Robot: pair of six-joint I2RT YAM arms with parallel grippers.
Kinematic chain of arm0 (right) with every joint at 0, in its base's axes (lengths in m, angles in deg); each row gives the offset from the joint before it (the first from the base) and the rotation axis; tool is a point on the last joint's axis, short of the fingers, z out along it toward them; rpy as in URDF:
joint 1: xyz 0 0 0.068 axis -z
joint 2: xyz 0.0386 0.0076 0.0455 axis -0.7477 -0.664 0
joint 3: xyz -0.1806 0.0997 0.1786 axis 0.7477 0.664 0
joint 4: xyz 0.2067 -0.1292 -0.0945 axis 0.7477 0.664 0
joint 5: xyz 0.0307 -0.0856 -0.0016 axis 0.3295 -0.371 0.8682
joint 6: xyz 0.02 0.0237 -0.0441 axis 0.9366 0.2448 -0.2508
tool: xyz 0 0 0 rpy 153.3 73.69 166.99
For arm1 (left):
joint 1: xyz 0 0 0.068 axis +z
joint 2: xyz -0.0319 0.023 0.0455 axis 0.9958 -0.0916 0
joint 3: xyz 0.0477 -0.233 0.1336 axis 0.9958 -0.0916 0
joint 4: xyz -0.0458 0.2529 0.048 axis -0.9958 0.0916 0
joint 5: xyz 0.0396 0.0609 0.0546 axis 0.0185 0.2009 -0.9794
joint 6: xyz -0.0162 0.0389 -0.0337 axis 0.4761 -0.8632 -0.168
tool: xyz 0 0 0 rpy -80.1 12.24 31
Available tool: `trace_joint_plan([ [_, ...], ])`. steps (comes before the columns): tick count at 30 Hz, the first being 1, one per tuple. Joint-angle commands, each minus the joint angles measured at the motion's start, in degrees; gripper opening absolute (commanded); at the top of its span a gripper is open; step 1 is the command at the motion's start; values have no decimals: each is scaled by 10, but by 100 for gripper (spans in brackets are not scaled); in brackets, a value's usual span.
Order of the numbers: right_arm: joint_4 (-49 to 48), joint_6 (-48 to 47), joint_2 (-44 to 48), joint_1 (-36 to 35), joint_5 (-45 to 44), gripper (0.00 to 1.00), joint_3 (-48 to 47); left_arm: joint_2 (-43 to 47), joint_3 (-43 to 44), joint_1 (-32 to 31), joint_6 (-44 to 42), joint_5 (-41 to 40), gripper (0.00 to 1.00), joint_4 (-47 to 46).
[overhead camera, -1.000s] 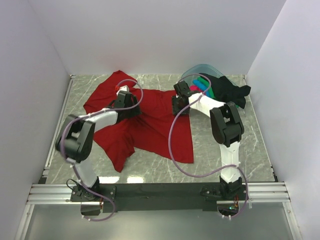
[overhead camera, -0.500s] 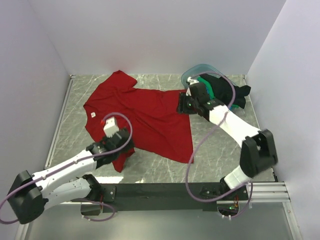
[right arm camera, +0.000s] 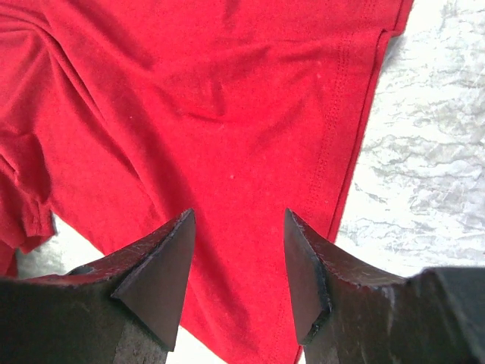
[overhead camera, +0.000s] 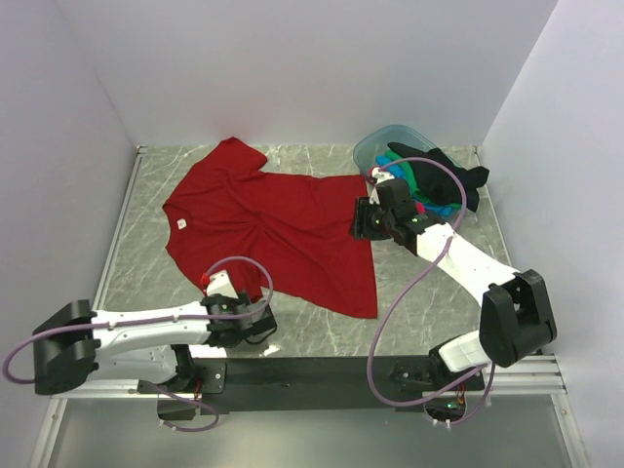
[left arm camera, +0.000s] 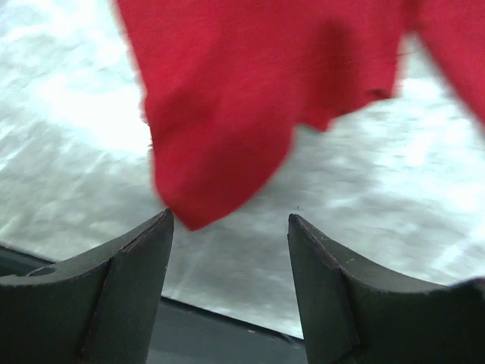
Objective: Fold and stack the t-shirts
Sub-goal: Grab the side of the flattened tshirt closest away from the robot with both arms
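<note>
top view of a grey marble table [overhead camera: 322, 331] inside a white-walled enclosure, with two white and black robot arms reaching out from the near edge. a dark red t-shirt [overhead camera: 283, 219] lies spread open and mostly flat across the left and middle of the table, its neck to the left with a small white label [overhead camera: 181, 222] showing, one sleeve pointing to the far side and the other toward the near left. the left gripper [overhead camera: 255, 322] sits low near the front edge, just beside the near sleeve of the red shirt; its wrist view, which is blurred, shows the fingers [left arm camera: 129, 288] spread apart with nothing between them and a tip of red cloth just beyond them. the right gripper [overhead camera: 366, 216] is over the right edge of the red shirt, near its hem; its wrist view shows the fingers [right arm camera: 155, 273] apart and empty above the cloth, with the stitched hem [right arm camera: 356, 129] and bare marble to the right. at the far right stands a clear bluish plastic tub [overhead camera: 375, 146], with a black t-shirt [overhead camera: 444, 175] draped over it and a green t-shirt [overhead camera: 406, 177] and a bright blue t-shirt [overhead camera: 441, 209] bunched beneath.
</note>
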Motion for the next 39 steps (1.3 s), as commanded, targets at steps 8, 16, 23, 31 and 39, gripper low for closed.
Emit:
trace_joint_plan([
  [8,-35,7,23,3,17,57,11,-47,8,-17,98,-41,68,34],
  [16,-29,26,50,4,23,57,25,-50,-23,1,77,-40,46,-15],
  [23,18,36,103,-21,-17,57,108,5,-9,3,77,-73,1,18],
  [31,60,91,183,-62,-66,56,209,82,33,137,-125,-116,0,-96],
  [39,88,159,164,-131,-97,56,233,120,41,239,-264,-97,0,-165],
])
